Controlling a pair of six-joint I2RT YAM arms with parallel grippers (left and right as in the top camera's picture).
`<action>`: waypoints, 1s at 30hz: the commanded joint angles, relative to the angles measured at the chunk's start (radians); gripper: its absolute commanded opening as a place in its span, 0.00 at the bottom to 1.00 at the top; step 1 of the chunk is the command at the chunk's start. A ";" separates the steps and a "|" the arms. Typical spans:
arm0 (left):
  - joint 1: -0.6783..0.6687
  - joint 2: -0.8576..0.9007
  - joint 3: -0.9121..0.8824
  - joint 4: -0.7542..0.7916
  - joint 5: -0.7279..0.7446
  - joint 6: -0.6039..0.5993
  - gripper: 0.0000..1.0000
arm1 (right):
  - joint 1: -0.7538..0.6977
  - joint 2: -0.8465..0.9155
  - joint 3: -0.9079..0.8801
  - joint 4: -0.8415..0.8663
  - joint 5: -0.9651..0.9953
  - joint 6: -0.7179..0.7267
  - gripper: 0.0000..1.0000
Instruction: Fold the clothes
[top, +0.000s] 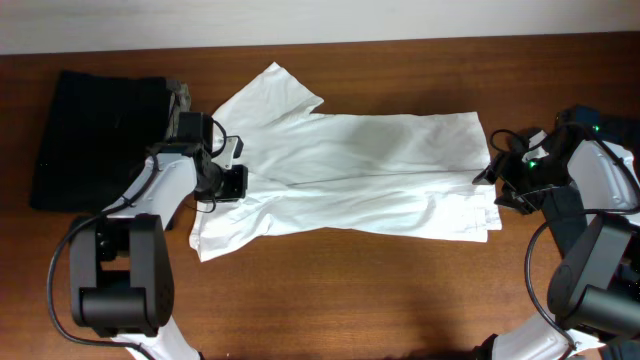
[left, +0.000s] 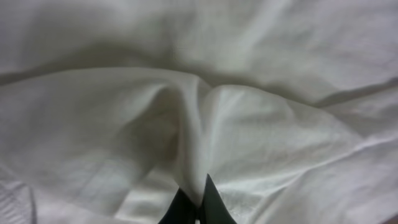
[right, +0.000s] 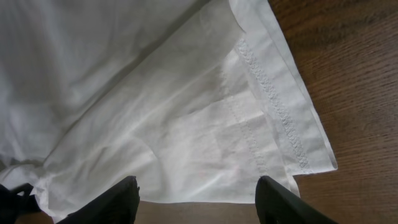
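At the far left of the tabletop a folded black cloth is seen, lying just beside the white garment, which is spread flat across the middle with its sleeves towards the left and its hem towards the right. The left end effector is set on the sleeve end, and in its wrist view the tips are pressed together on a raised ridge of the white fabric. The right end effector is held with its fingers wide apart over the stitched hem at the right edge, and nothing is gripped there yet.

Only a thin ridge appears to be pinched on the left, so it could slip free if it were lifted quickly. It is also possible that only the top layer is caught, in which case the layers beneath would be left behind. If the left side were pulled while the hem is unheld, the whole garment would probably be dragged and bunched rather than folded. The black cloth could be knocked by a wide swing of the left arm.
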 joint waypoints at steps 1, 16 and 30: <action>0.000 0.004 0.123 -0.027 0.038 -0.011 0.01 | -0.001 0.007 0.013 0.003 -0.004 -0.010 0.64; -0.018 0.055 0.194 -0.060 -0.076 -0.051 0.96 | -0.001 0.007 0.013 0.011 -0.004 -0.010 0.64; -0.107 0.151 0.194 0.045 -0.052 -0.062 0.00 | -0.001 0.007 0.013 0.005 -0.005 -0.010 0.64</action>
